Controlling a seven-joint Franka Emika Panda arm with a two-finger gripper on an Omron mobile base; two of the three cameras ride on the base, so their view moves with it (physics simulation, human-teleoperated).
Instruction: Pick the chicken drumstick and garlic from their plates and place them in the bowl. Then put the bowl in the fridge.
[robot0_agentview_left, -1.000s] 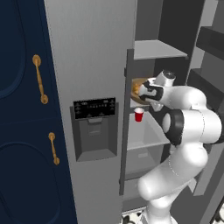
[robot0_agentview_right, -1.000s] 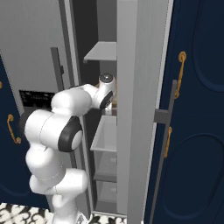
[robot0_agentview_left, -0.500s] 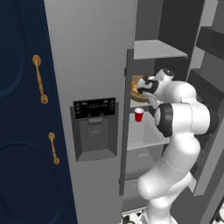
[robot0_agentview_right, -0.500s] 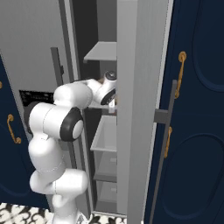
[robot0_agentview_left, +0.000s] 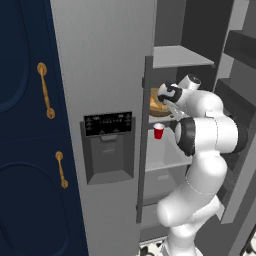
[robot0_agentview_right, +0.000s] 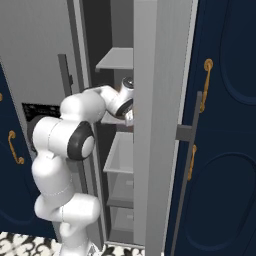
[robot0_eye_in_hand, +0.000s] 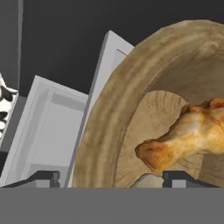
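— Arm pose first: what do we have?

— We see the white Franka arm rising from the floor in a tall S, its dark-jointed elbow bulging out in front of the tall grey stainless-steel fridge (robot0_agentview_left: 105, 75), forearm reaching up and into the open compartment. The gripper (robot0_agentview_left: 165, 98) sits at the middle shelf (robot0_agentview_left: 167, 156) level, right at the round light-brown wooden bowl (robot0_eye_in_hand: 118, 109).

— And from the other side?

— In the right base view we see the wrist tucked behind the edge of the open fridge door, so the hand is half hidden there.

— Jaws?

— In the hand view we see them spread wide, one dark fingertip (robot0_eye_in_hand: 43, 178) outside the bowl's thick rim and the other inside it, neither pressing on the wood, so nothing is gripped.

— Where are the task's things?

— The bowl stands in the fridge, above a small red cup (robot0_agentview_left: 158, 131). Inside it we see the golden-orange lumpy chicken drumstick (robot0_eye_in_hand: 183, 138), and a pale off-white rounded garlic bulb (robot0_eye_in_hand: 146, 181) peeks up just below it.

— Any writing?

— We see pale marks on the dark dispenser panel (robot0_agentview_left: 108, 124) in the door, too small for us to read.
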